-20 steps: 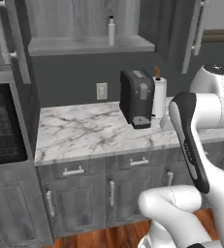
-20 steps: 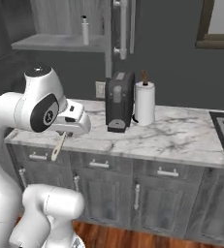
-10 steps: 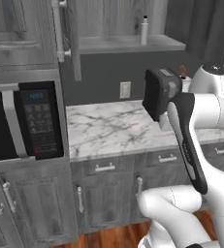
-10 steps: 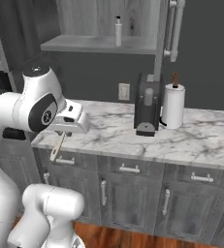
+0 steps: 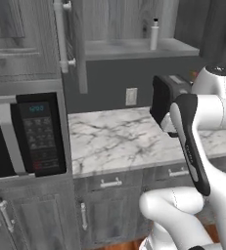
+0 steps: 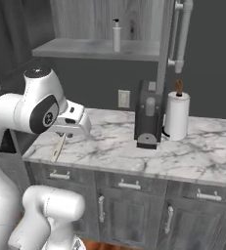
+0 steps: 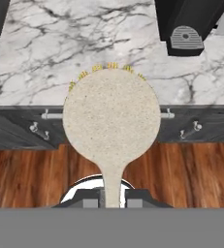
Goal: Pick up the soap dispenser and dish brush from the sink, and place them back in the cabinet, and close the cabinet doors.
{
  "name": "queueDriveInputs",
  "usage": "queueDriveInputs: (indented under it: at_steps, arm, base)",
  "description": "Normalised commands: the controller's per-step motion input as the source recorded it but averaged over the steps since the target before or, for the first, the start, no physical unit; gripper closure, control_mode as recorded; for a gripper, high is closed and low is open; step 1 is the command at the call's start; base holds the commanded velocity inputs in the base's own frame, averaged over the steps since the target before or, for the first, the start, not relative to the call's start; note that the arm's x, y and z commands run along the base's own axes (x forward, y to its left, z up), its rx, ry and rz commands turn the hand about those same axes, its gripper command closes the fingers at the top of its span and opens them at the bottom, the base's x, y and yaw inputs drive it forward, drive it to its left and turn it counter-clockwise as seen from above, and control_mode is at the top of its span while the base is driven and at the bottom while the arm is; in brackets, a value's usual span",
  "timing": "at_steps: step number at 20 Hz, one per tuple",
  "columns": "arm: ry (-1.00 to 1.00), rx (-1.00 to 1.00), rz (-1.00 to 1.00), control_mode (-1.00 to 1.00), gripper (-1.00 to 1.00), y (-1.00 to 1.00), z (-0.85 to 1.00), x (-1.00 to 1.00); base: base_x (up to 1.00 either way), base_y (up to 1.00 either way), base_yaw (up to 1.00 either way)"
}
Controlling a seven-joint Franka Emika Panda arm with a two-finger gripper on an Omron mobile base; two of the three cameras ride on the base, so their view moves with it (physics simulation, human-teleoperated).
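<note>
Pale tan and round, the dish brush (image 7: 111,116) sits with its head facing your wrist camera and its short handle running down between the fingertips, so your hand (image 7: 111,199) is pinching the brush by the handle. From the right side you can see it hanging below the hand (image 6: 69,128), over the front edge of the marble countertop (image 6: 192,156). The soap dispenser (image 6: 116,35) already stands upright on the grey inner shelf of the cabinet (image 6: 97,48), so that half of the job looks done. What you have left, by my reading, is to lift the brush up to that shelf, set it down near the bottle, let go, and then swing the cabinet doors (image 6: 169,34) shut; the one beside the shelf stands open, its white bar handle facing you. A black appliance (image 6: 147,114) and a paper-towel roll (image 6: 176,115) stand under the shelf, so bring the brush up clear of them.
</note>
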Motion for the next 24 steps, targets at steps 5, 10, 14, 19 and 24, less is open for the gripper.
queueDriveInputs:
  at_steps: [5, 10, 14, 19, 24]
  arm:
    - [0.0, 0.0, 0.0, 1.0, 1.0, 0.0, 0.0, 0.0]
    - [0.0, 0.0, 0.0, 1.0, 1.0, 0.0, 0.0, 0.0]
    - [0.0, 0.0, 0.0, 1.0, 1.0, 0.0, 0.0, 0.0]
    - [0.0, 0.0, 0.0, 1.0, 1.0, 0.0, 0.0, 0.0]
    - [0.0, 0.0, 0.0, 1.0, 1.0, 0.0, 0.0, 0.0]
  base:
    - [0.57, 0.23, 0.0]
    - [0.51, 0.25, 0.0]
    - [0.49, 0.29, 0.0]
    - [0.34, 0.22, 0.0]
    - [0.17, 0.06, 0.0]
